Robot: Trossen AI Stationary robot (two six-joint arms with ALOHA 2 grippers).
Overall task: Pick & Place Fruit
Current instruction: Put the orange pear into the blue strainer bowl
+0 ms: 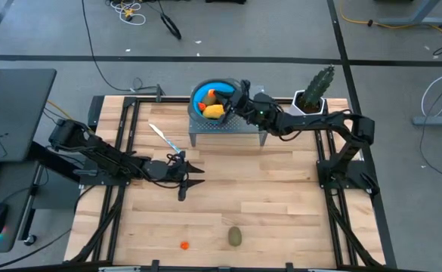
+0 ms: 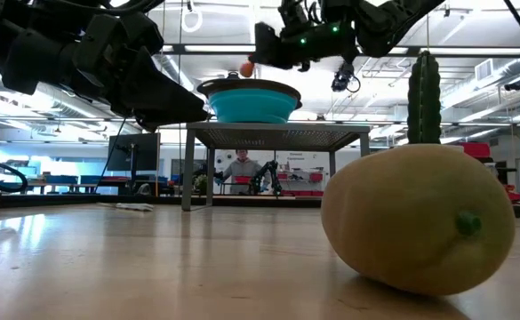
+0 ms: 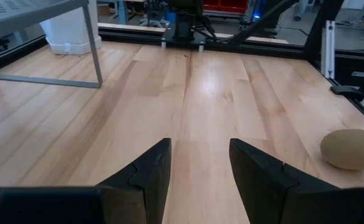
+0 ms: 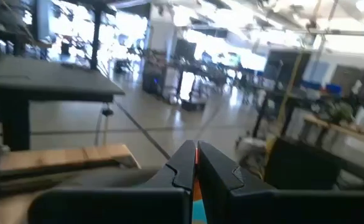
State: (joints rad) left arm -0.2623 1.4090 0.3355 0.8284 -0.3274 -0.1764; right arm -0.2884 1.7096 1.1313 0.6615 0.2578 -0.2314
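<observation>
A blue bowl (image 1: 202, 92) stands on a grey perforated stand (image 1: 228, 130) at the table's far side. It holds a yellow-orange oblong (image 1: 214, 111) and an orange piece (image 1: 209, 96). My right gripper (image 1: 231, 103) hovers shut over the bowl's right rim, a sliver of orange-red ball (image 4: 197, 152) showing between its fingertips. An olive-brown oval (image 1: 235, 236) and a tiny orange-red ball (image 1: 184, 245) lie near the table's front edge. My left gripper (image 1: 198, 175) stands open well above mid-table, with nothing between its fingers (image 3: 150, 171). My right gripper pinches a tiny orange-red ball (image 4: 197, 149) at the free ends of its two fingers; only a thin orange strip shows between them. The fingers reach in about level from the table's right side. The ball is held clear above the bowl (image 2: 246, 102).
A slim white-and-blue stick tool (image 1: 164, 138) lies on the table left of the stand. A green cactus in a white pot (image 1: 316, 92) stands at the far right, beside my right arm. Bare wood lies between my left gripper and the olive oval (image 3: 351, 149).
</observation>
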